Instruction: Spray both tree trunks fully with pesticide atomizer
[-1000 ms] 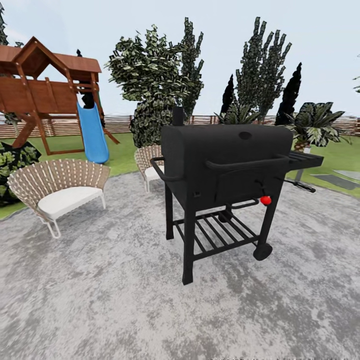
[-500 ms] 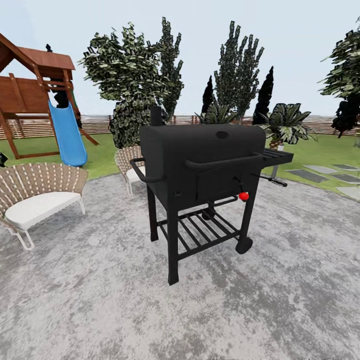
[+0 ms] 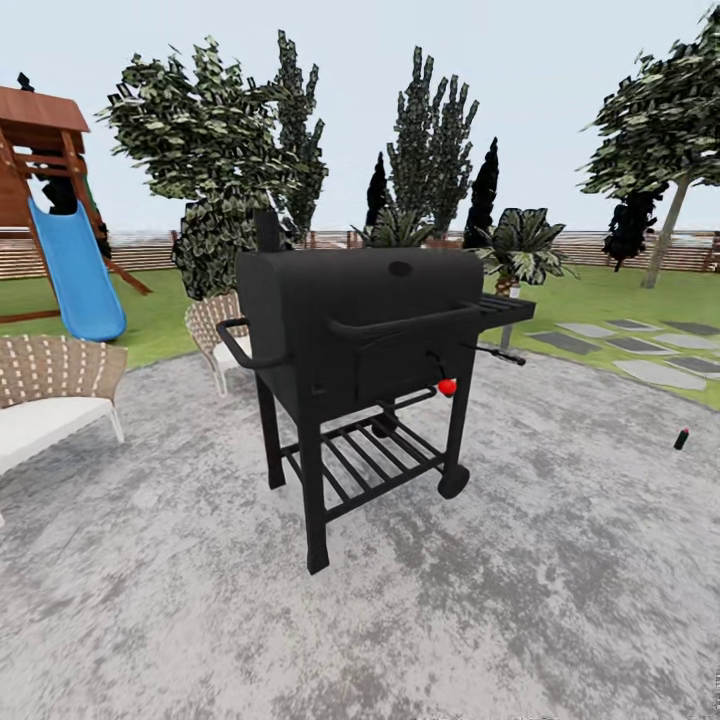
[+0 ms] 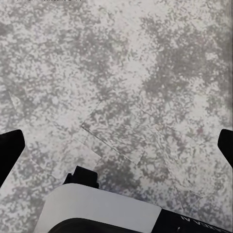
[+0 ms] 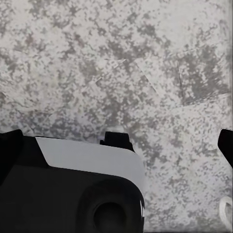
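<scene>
Small dark object with a red tip (image 3: 681,438) lies on the grey paving (image 3: 500,620) at the far right, well apart from the grill; too small to confirm as the pesticide atomizer. A tall tree (image 3: 672,120) with a bare, slanting trunk (image 3: 667,232) stands on the lawn (image 3: 600,295) at right, its canopy cut by the frame edge. Black barbecue grill (image 3: 365,330) stands mid-view and blocks part of the fence (image 3: 590,250), a palm (image 3: 520,250) and one wicker chair (image 3: 215,330). Another wicker chair (image 3: 50,395) and the play set with blue slide (image 3: 75,270) are cropped at left. Stepping stones (image 3: 640,350) cross the grass. Left gripper (image 4: 116,145) and right gripper (image 5: 116,141) both spread wide over mottled paving, holding nothing, fingertips (image 4: 9,150) cropped at the edges.
</scene>
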You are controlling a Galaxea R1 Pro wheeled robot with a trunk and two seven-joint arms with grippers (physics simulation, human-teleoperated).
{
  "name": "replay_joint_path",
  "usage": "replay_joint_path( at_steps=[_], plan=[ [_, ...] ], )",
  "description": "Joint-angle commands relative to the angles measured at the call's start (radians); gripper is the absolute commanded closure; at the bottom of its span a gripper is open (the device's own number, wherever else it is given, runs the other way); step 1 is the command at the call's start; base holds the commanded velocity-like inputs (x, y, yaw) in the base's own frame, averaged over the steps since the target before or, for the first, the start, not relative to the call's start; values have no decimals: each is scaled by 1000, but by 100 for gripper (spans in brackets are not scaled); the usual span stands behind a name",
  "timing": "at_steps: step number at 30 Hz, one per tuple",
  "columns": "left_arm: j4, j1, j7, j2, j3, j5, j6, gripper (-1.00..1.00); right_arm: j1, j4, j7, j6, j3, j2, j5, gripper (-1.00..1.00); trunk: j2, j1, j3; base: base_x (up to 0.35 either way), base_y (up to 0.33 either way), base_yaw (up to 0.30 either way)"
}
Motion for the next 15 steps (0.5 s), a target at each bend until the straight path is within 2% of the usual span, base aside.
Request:
replay_joint_path(
  at_steps=[1,10,15],
  plan=[
    [1,0,-8,0,0,10,-2,-100,-1,1,-7,-1,6,0,6,-100,-1,0,-1,0,0,-247],
    [1,0,-8,0,1,10,-2,-100,-1,-3,-7,-1,-54,-1,7,-100,-1,0,-1,0,0,-247],
    [1,0,-8,0,0,10,-2,-100,-1,-5,-7,-1,-66,-2,7,-100,-1,0,-1,0,0,-247]
  ],
)
